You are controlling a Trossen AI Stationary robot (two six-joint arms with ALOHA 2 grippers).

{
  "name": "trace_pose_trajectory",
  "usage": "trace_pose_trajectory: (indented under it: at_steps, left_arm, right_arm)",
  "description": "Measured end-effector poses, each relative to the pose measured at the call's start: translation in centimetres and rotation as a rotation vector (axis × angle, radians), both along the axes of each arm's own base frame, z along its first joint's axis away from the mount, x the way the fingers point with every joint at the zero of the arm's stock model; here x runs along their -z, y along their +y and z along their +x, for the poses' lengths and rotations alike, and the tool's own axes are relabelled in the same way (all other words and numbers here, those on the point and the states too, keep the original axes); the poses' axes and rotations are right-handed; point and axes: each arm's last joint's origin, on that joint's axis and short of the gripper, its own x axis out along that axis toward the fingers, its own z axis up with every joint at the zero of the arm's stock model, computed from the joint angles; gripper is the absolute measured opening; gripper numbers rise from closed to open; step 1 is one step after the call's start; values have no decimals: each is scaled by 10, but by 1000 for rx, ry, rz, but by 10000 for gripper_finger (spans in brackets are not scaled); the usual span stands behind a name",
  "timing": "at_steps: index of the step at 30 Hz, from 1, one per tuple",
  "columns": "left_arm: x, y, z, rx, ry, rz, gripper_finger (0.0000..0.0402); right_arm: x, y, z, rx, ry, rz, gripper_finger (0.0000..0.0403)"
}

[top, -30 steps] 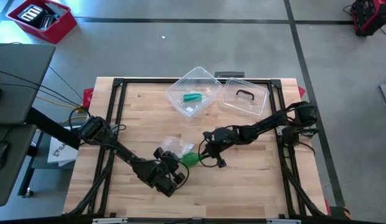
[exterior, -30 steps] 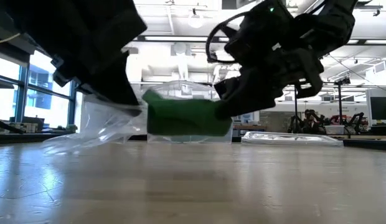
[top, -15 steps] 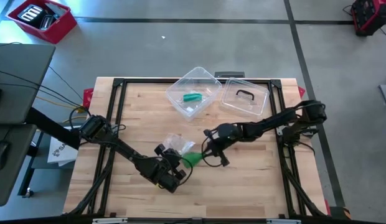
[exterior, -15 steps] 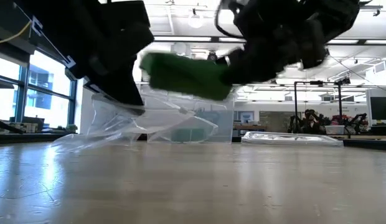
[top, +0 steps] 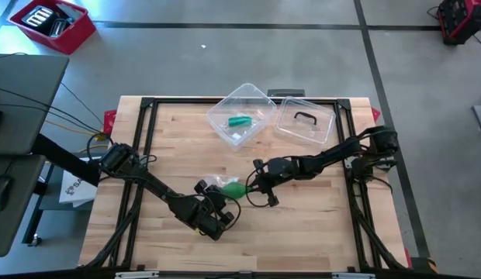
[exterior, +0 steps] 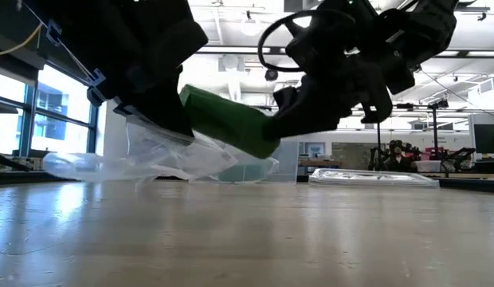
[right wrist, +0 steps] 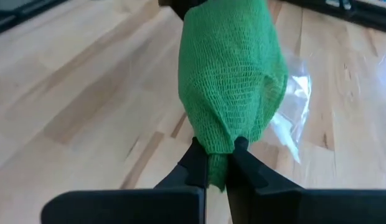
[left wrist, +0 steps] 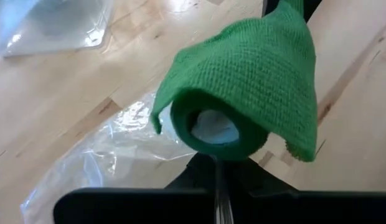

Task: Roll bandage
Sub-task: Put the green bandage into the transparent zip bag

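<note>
The green bandage is held clear of the worktop between both grippers, left fingers clamped on the clear wrapper, right fingers pinched on the bandage's tail, now tilted more than before, so rolling is judged unfinished.

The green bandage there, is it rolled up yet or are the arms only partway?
Partway. Done: the bandage is out of its clear wrapper, which hangs from the left gripper, and much of it is wound into a roll. In hand: the left gripper is shut on the wrapper, and the right gripper is shut on the loose end, both raised above the wood. Left: winding in that end and setting the roll down.
</note>
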Motion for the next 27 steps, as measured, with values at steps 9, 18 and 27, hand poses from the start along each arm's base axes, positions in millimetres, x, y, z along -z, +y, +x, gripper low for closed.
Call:
trace_pose_trajectory:
  at_steps: [9, 18, 27]
  left_arm:
    - [0, 0, -1, -30, -21, -18, 0]
    - [-2, -2, 1, -21, -50, 1, 0]
    - [-4, -5, 7, 11, -97, 18, 0]
  right_arm:
    - [7, 1, -5, -34, 71, -64, 14]
    - [9, 2, -6, -26, 78, -67, 14]
    - [11, -3, -7, 25, 117, -44, 10]
